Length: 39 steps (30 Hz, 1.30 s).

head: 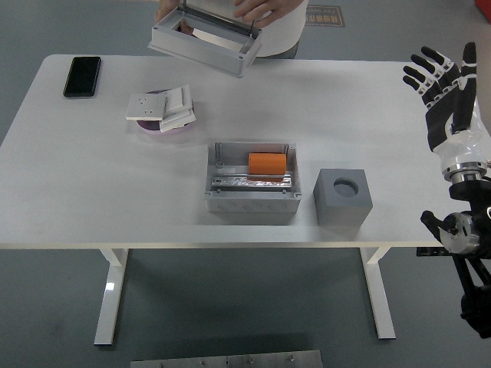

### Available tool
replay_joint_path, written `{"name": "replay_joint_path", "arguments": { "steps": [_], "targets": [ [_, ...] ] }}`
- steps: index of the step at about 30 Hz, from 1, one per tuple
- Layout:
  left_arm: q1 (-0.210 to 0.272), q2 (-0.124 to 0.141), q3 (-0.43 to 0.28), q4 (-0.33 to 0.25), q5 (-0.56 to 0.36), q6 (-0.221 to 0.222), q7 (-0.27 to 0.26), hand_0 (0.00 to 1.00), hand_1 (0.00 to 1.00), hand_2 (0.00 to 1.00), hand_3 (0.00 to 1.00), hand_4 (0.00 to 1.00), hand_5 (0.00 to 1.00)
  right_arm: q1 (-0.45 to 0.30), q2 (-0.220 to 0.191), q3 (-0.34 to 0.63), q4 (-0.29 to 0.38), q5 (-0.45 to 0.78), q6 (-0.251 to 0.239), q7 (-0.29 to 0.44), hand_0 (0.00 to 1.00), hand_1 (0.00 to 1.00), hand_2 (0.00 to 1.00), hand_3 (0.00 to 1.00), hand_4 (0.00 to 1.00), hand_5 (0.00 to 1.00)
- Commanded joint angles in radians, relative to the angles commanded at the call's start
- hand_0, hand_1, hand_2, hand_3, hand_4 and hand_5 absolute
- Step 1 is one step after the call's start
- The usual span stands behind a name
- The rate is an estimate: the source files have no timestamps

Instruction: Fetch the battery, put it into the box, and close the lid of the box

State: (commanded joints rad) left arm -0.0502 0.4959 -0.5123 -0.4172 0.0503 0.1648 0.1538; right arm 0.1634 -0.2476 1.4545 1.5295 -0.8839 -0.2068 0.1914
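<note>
An open grey box stands near the table's front middle. An orange battery lies inside it, at the right. A person at the far side holds the grey lid tilted above the table's far edge, one hand on top of it. My right hand is raised at the right edge, fingers spread, holding nothing, well apart from the box.
A grey cube with a round hole stands right of the box. A pink dish with white plates lies left of centre. A black phone lies at the far left of the white table.
</note>
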Motion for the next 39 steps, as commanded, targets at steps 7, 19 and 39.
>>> {"name": "replay_joint_path", "arguments": {
  "steps": [7,19,39],
  "targets": [
    [0.0,-0.001,0.002,0.0,-0.003,0.0,-0.002,0.61,0.727,0.598,0.587,0.433,0.002,0.0,-0.002,0.0,0.001,-0.001,0.001,-0.001,0.792,0.713,0.738,0.727,0.998,0.998],
    [0.003,0.002,0.001,0.0,-0.003,0.001,-0.001,0.61,0.727,0.598,0.587,0.434,0.002,0.0,-0.005,-0.003,0.001,-0.004,-0.001,-0.004,0.792,0.714,0.738,0.727,0.998,0.998],
    [0.002,0.002,-0.001,0.0,0.0,0.0,-0.001,0.612,0.727,0.599,0.588,0.436,0.002,-0.007,0.002,0.004,0.003,-0.037,-0.01,-0.002,0.791,0.714,0.739,0.728,0.998,0.998]
  ]
}}
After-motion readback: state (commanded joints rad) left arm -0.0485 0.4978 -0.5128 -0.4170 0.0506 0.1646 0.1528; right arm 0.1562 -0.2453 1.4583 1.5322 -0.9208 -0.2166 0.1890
